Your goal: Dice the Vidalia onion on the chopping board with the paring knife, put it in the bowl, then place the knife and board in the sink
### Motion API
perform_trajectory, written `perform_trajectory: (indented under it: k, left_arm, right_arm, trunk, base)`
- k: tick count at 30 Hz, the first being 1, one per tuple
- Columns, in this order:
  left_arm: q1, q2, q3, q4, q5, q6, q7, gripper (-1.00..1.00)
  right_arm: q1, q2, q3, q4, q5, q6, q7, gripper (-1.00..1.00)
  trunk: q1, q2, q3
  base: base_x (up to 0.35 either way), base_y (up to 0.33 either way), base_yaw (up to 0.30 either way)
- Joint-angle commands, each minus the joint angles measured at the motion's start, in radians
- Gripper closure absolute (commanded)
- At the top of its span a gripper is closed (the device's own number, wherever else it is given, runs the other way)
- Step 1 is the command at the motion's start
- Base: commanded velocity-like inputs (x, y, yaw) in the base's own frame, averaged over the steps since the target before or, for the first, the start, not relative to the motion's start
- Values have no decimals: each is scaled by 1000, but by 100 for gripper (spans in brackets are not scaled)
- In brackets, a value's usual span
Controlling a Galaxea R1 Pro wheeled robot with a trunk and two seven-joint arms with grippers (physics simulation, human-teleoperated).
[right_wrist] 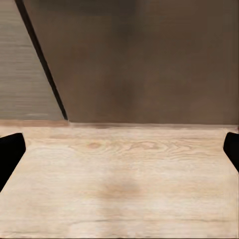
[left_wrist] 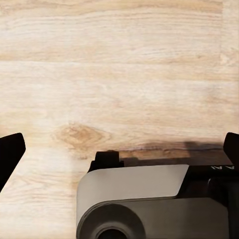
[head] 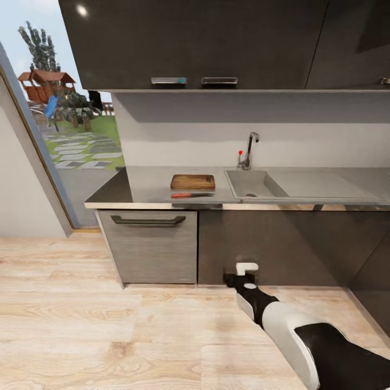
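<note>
Lying on countertop [head: 146, 187], paring knife [head: 192, 195], far beyond right claw [head: 244, 277]

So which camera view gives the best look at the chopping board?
The head view: the chopping board lies whole on the countertop, left of the sink, knife in front. Both wrist views look at the wooden floor instead.

Open wood floor [head: 81, 325] lies between the robot and the lower cabinets [head: 260, 246], leaving free passage there. Above the counter [head: 146, 187], overhanging upper cabinets [head: 195, 43] cap the working room. The tap [head: 249, 149] rises behind the sink [head: 254, 185]. The chopping board [head: 193, 181] and paring knife [head: 192, 195] occupy the counter just left of the basin; further left it is bare.
</note>
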Motion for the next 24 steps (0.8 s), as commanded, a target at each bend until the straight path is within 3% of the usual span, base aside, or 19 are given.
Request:
perform_trajectory:
  k: [1, 2, 5, 6, 11, 14, 19, 24]
  left_arm:
    - [0, 0, 1, 0, 0, -2, -1, -100]
    - [0, 1, 1, 0, 0, -2, -1, -100]
    - [0, 0, 1, 0, 1, -2, -1, -100]
    - [0, -1, 1, 1, 1, -2, -1, -100]
    - [0, -2, 1, 4, 1, -2, -1, -100]
    - [0, -2, 1, 5, 1, -2, -1, -100]
    - [0, -3, 0, 6, 2, -2, -1, -100]
    - [0, -3, 0, 6, 2, -2, -1, -100]
  right_arm:
    - [48, 0, 9, 4, 32, -60, -4, -100]
    - [72, 0, 9, 5, 51, -90, -4, -100]
    - [236, -1, 9, 8, 137, -281, -5, -100]
    - [369, -2, 9, 9, 161, -434, -5, -100]
    - [629, -2, 10, 12, 186, -777, -5, -100]
    - [726, -1, 10, 12, 195, -912, -6, -100]
    - [789, 1, 7, 6, 201, -925, -13, -100]
    - [801, 3, 3, 0, 201, -925, -17, -100]
  trunk:
    - [0, 0, -1]
    - [0, 0, -1]
    - [0, 0, -1]
    - [0, 0, -1]
    - [0, 0, -1]
    - [0, 0, -1]
    - [0, 0, -1]
    - [0, 0, -1]
  base:
    - [-1, 0, 0]
    - [-1, 0, 0]
    - [0, 0, 0]
    - [0, 0, 0]
    - [0, 0, 0]
    - [0, 0, 0]
    - [0, 0, 0]
    - [0, 0, 0]
